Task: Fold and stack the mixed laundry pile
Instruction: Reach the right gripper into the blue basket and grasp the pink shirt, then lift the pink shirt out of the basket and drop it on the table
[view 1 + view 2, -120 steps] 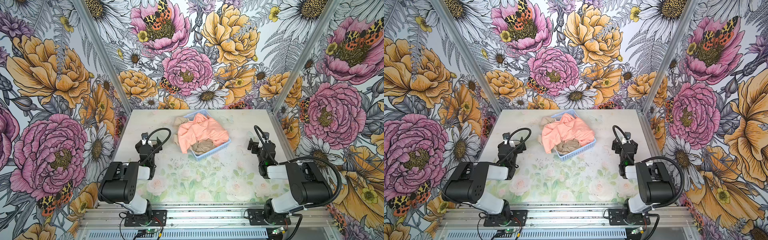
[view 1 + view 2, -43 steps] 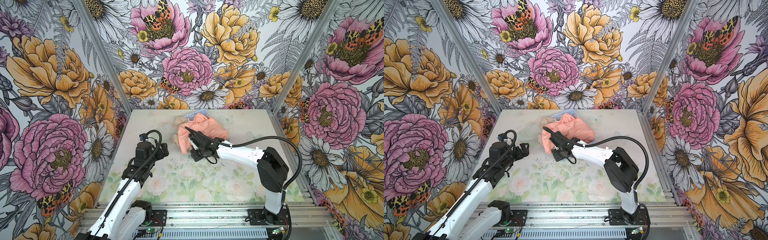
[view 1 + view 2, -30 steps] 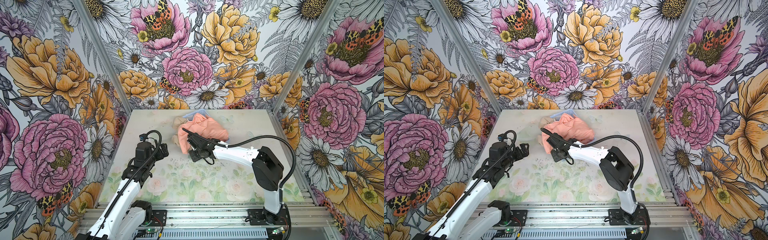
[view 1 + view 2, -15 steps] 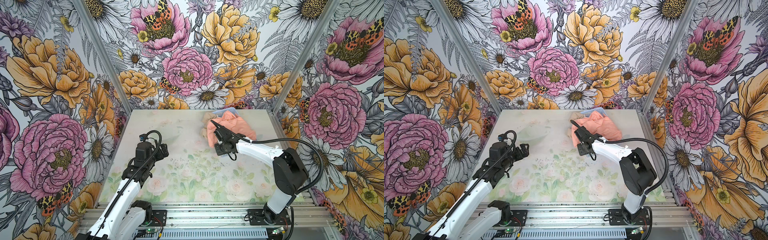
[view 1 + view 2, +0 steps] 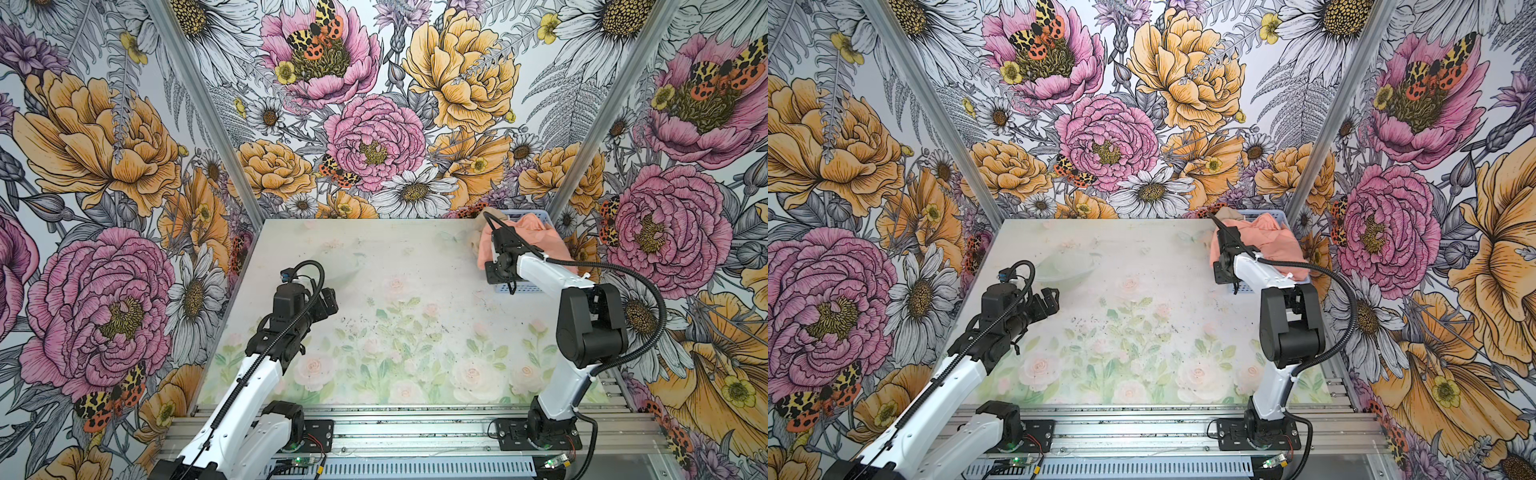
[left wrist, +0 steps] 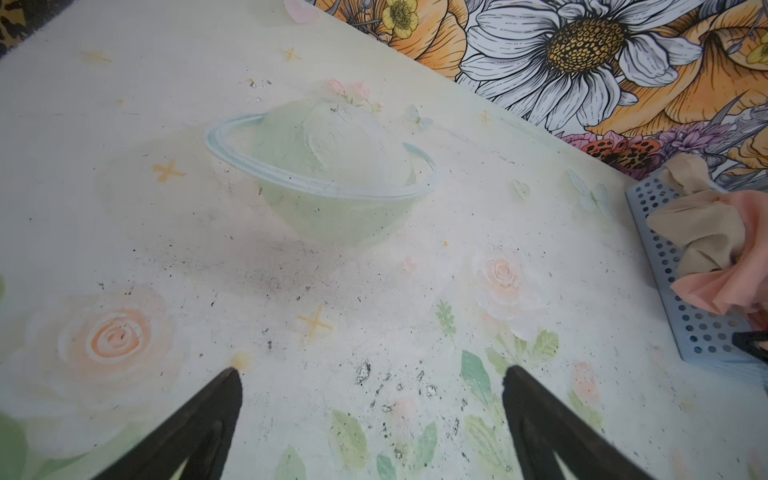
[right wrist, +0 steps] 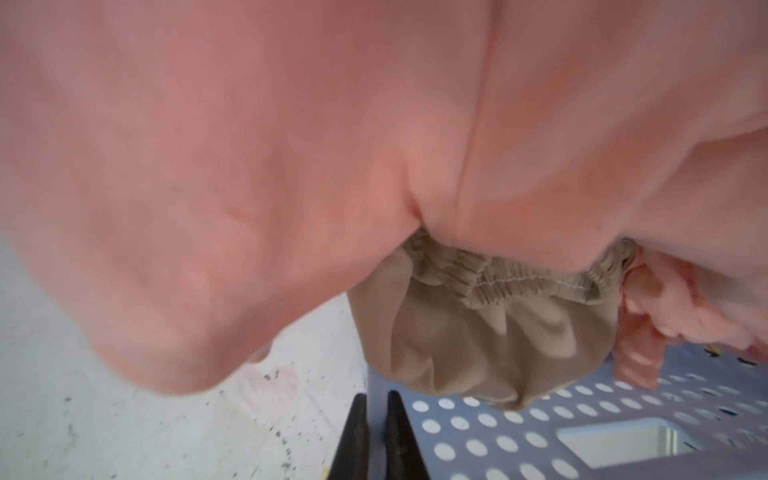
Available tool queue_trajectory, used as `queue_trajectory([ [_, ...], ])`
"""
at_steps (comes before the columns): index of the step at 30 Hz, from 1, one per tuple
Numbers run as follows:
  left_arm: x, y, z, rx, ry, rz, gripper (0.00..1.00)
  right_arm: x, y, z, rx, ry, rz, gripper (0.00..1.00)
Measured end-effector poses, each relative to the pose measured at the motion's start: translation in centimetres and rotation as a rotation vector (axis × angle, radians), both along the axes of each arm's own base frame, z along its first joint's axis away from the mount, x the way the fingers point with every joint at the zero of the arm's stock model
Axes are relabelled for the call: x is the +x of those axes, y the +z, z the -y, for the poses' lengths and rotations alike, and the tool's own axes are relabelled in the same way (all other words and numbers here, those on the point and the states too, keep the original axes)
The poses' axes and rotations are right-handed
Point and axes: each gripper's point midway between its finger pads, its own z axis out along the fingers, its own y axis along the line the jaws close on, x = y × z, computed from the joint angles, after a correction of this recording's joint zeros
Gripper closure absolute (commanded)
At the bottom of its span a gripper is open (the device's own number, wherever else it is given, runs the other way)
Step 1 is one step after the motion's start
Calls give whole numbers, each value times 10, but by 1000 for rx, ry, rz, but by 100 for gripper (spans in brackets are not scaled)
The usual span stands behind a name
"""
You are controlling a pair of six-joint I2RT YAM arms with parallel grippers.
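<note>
Right wrist: soft peach T-shirt [image 7: 291, 145], perforated plastic basket [image 7: 498, 436].

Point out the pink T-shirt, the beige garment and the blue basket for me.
pink T-shirt [image 5: 1277, 239]: in a top view, on its crumpled upper cloth.
beige garment [image 7: 478, 332]: right wrist view, on the smooth cloth next to its gathered waistband.
blue basket [image 6: 660, 249]: left wrist view, on its perforated side wall.

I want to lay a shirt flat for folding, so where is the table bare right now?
Bare: the middle and near side of the table, between the open left end effector and the right arm. Crowded: the far right corner, where the right end effector pinches the blue basket holding the peach T-shirt and beige garment.
</note>
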Motion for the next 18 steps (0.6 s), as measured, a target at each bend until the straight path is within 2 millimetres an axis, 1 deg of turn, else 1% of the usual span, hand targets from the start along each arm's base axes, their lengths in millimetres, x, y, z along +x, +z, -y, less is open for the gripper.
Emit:
queue_trajectory([
  [2,0,0,0,-1,0,0,1,7,0,8,-18,0,1,100],
  [4,0,0,0,0,0,0,1,10,0,11,-32,10,0,100],
  [14,0,0,0,0,1,-2,1,16,-1,16,-85,48,-10,100],
  [15,0,-1,0,0,0,-2,1,16,-1,17,-92,47,-10,96],
  [17,0,-1,0,0,0,-2,1,16,-1,19,-100,43,-10,74],
  [18,0,-1,0,0,1,-2,1,15,-1,19,-100,44,-11,66],
])
